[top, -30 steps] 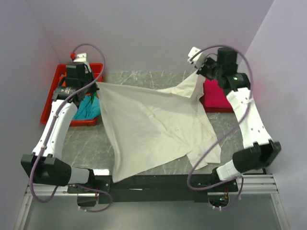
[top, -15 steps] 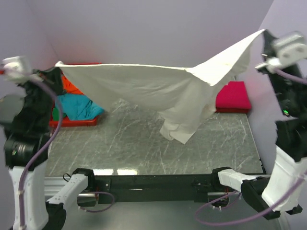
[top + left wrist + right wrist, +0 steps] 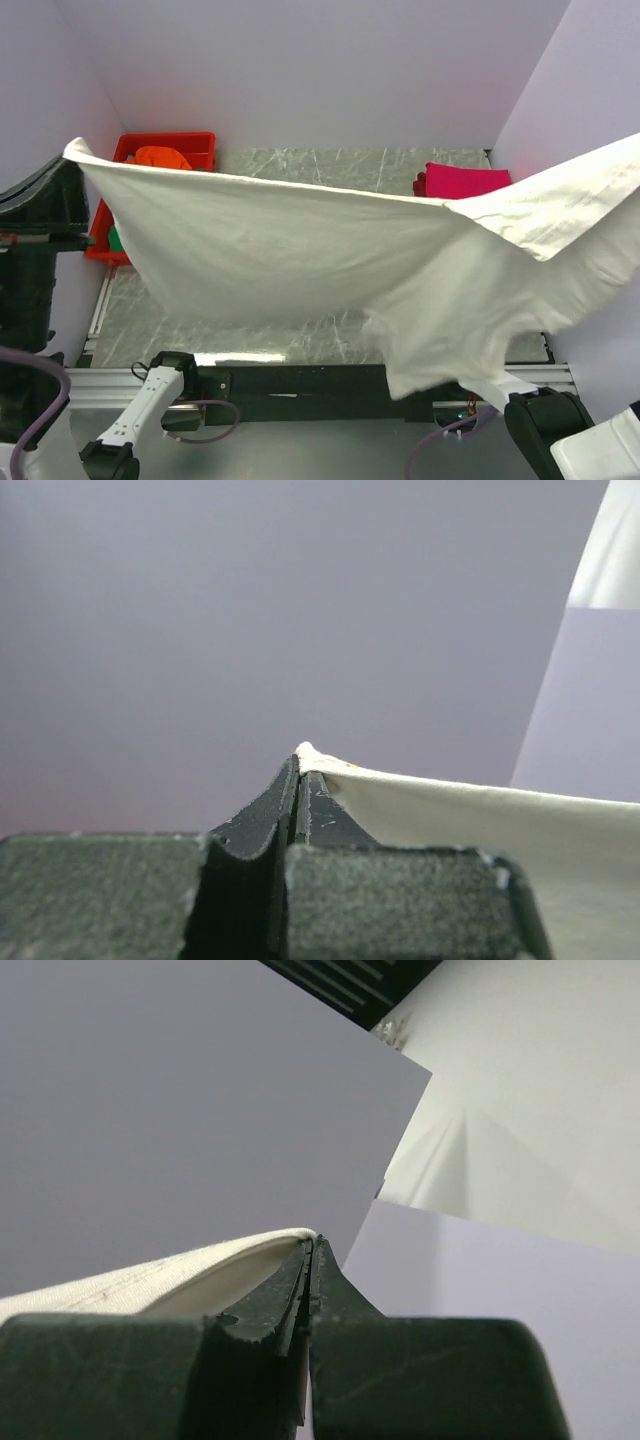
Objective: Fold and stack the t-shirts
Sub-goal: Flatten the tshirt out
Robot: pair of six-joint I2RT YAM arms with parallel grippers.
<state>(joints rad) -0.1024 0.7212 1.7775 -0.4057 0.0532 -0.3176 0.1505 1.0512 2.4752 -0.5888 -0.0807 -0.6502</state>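
I have the cream-white t-shirt (image 3: pixel 300 250) up in the air, stretched wide between both arms and hanging above the table (image 3: pixel 330 165). My left gripper (image 3: pixel 298 772) is clenched on a corner of the cloth at the far left; in the left wrist view the fingers are pressed together with a small tip of fabric poking out past them. My right gripper (image 3: pixel 312 1255) is pinched tight on a fold of the same shirt, high at the right, with the fabric curving away to the left of the fingers. From above, the top edge sags in the middle and a loose bunch of cloth hangs low at the near right. Behind it, an orange t-shirt (image 3: pixel 163 158) lies in the red tray (image 3: pixel 200 140) at the far left, and a magenta-pink t-shirt (image 3: pixel 468 180) lies on the table at the far right
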